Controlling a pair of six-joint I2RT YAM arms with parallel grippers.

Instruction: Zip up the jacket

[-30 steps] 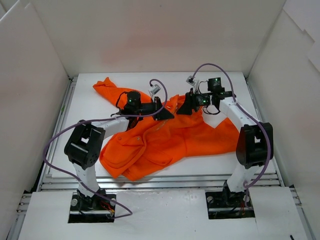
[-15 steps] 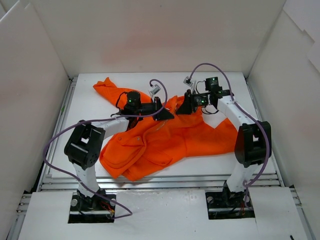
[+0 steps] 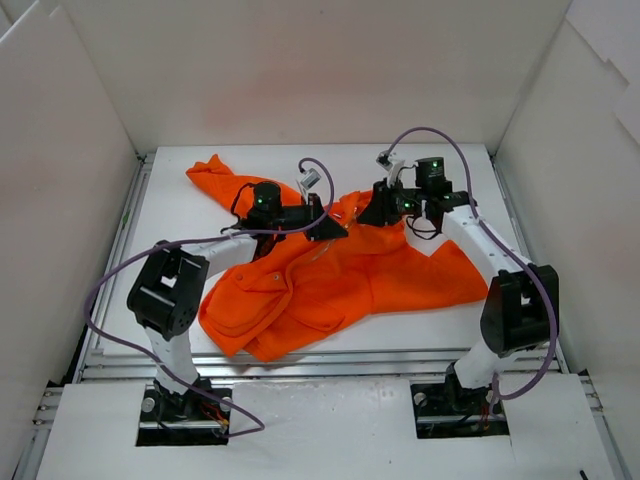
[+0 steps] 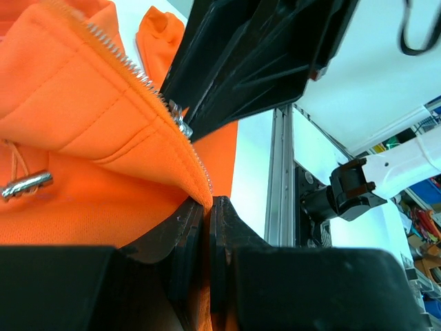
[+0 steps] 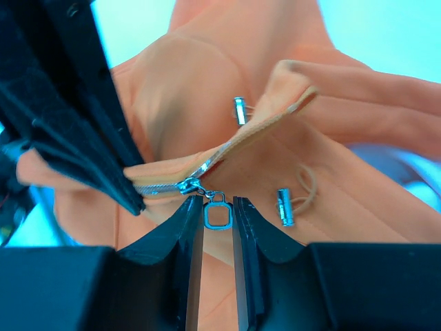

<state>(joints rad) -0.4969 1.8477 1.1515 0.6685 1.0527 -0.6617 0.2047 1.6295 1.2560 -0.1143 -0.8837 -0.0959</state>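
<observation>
The orange jacket (image 3: 330,280) lies crumpled in the middle of the white table, one sleeve reaching to the far left. My left gripper (image 3: 330,227) is shut on the jacket's zipper edge (image 4: 209,202), just below the silver slider (image 4: 180,124). My right gripper (image 3: 372,212) faces it from the right, close above the collar area. In the right wrist view its jaws (image 5: 215,214) close on the square silver zipper pull (image 5: 217,212), which hangs from the slider (image 5: 187,185). The zipper teeth (image 5: 224,155) run up and to the right. The left gripper's black fingers (image 5: 69,103) hold the fabric beside the slider.
White walls enclose the table on three sides. Silver cord toggles (image 5: 284,207) lie on the fabric near the pull. A metal rail (image 4: 284,179) runs along the table edge. Purple cables (image 3: 130,270) loop from both arms.
The right arm's elbow has swung right and toward the near edge, while its gripper stayed at the zipper. The left arm and the jacket have hardly moved.
</observation>
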